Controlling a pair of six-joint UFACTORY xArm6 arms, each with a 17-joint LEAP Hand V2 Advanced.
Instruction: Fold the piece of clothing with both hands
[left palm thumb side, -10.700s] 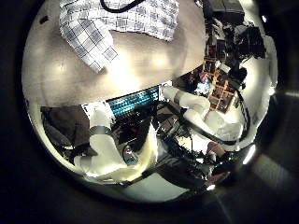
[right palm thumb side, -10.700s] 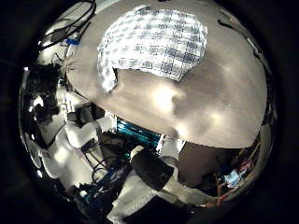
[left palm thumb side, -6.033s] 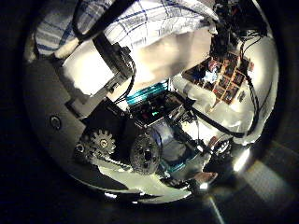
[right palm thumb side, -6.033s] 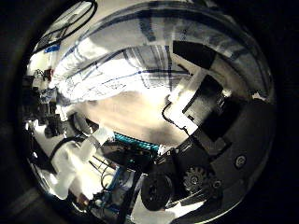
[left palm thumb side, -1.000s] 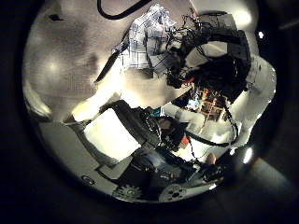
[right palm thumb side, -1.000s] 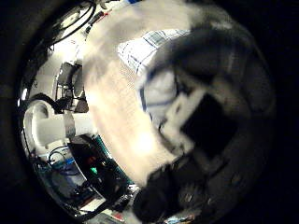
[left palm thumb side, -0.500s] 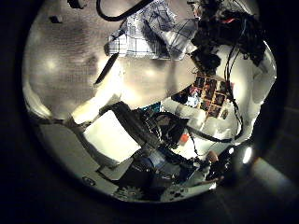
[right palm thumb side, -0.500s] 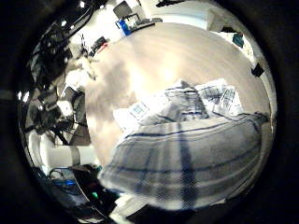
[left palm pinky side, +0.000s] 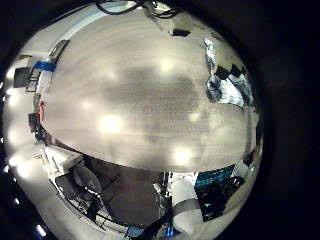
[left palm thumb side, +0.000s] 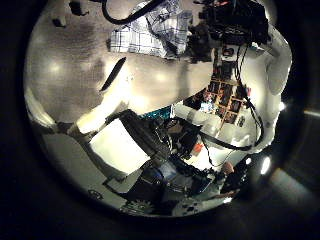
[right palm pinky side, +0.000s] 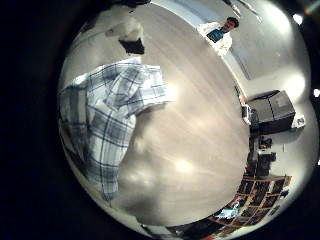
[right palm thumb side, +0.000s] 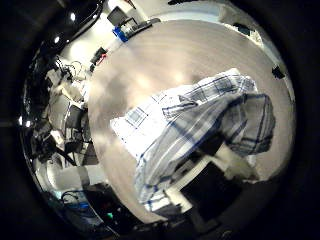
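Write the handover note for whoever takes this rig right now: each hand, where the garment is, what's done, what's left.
Left hand: clear of the cloth, holding nothing; its palm views show mostly bare table.
Right hand: close over the garment, fingers at its edge; grip cannot be confirmed from these views.
Checked shirt: bunched on the wooden table, layers overlapping unevenly, one part doubled over another.
Done: the cloth is gathered and partly doubled over.
Left: probably flatten the bunched layers, square the edges, and make the remaining fold with both hands.
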